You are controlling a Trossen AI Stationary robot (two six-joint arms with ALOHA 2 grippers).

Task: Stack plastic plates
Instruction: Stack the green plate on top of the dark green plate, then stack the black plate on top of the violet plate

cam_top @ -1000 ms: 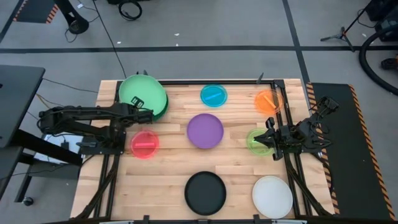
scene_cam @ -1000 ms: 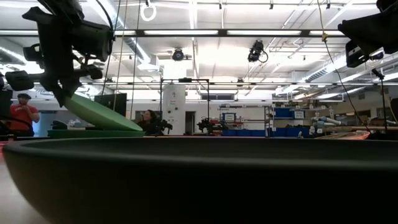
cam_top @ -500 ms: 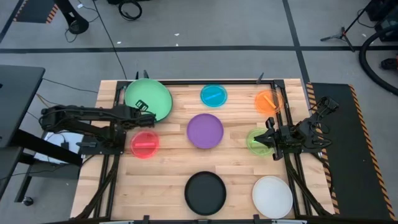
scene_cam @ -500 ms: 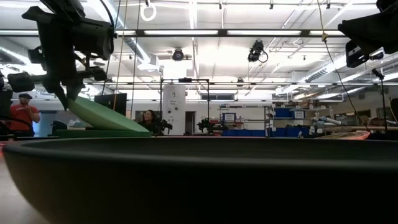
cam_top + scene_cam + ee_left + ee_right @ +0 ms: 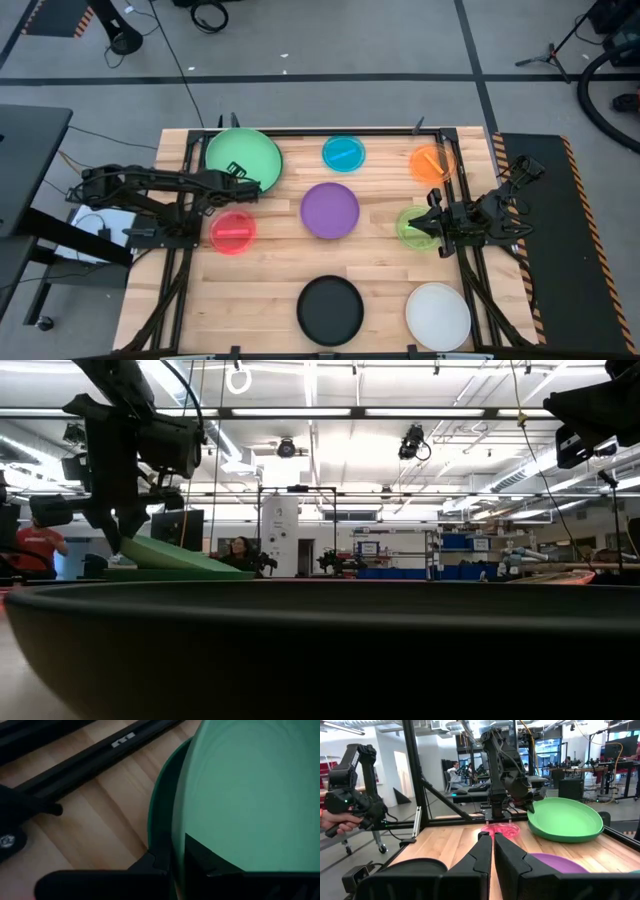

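Overhead, strip lights glare above the wooden table (image 5: pixel 280 265); left fingers (image 5: pixel 170 865) pinch the light green plate (image 5: pixel 243 159), right fingers (image 5: pixel 492 851) closed.

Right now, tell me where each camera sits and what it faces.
High: overhead, straight down on the table, both arms.
Low: table height, behind the black plate, facing the room; left arm above.
Left wrist: over its left gripper, shut on the light green plate.
Right wrist: past the shut right gripper, facing the left arm.
Shared: all show the light green plate.
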